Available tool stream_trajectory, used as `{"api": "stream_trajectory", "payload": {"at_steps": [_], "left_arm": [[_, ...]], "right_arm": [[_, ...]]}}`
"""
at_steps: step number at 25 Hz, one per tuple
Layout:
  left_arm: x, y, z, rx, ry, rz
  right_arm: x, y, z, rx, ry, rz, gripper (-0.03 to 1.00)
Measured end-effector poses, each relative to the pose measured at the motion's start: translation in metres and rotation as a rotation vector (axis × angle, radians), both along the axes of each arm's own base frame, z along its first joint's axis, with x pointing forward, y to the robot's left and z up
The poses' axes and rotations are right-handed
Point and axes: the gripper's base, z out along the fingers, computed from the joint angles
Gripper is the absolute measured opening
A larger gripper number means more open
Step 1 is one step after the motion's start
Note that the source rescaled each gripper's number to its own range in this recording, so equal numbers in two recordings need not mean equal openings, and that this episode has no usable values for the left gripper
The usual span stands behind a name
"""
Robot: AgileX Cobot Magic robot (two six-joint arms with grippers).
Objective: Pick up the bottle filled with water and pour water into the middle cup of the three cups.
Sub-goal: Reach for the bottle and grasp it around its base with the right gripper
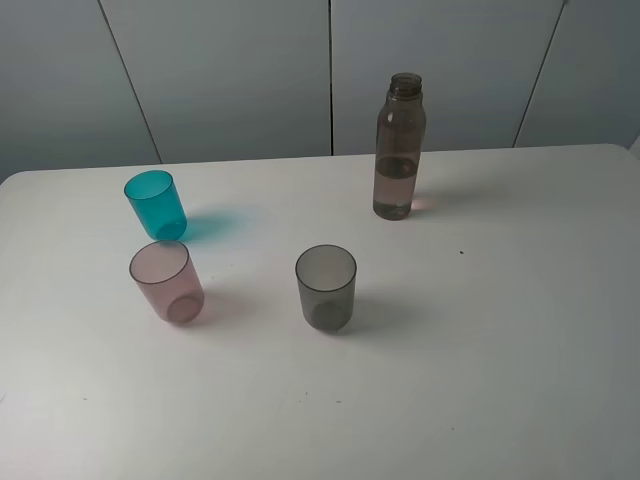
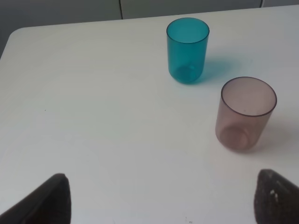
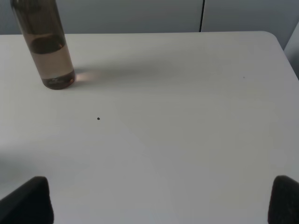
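The bottle (image 1: 399, 147), tall and brownish-pink with an open threaded neck, stands upright at the back right, water filling its lower part; the right wrist view shows it too (image 3: 49, 46). The three cups stand upright on the left half: teal (image 1: 155, 203), the pale pink middle cup (image 1: 167, 281) and smoky grey (image 1: 326, 287). Neither arm shows in the exterior view. My left gripper (image 2: 161, 205) is open, well short of the teal cup (image 2: 188, 50) and pink cup (image 2: 245, 113). My right gripper (image 3: 156, 205) is open too, far from the bottle, nothing between its fingers.
Everything stands on a white table (image 1: 480, 380) with rounded corners. Grey wall panels (image 1: 230, 70) rise behind its back edge. A tiny dark speck (image 1: 461, 252) lies on the table right of the grey cup.
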Motion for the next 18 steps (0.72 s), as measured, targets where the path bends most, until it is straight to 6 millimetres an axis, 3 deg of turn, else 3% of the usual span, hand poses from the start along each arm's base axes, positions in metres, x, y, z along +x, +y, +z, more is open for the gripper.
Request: {"api": "stream_trajectory", "payload": {"at_steps": [18], "left_arm": [[0.0000, 0.0000, 0.0000, 0.000, 0.000, 0.000]], "right_arm": [[0.0000, 0.0000, 0.0000, 0.000, 0.000, 0.000, 1.00]]}}
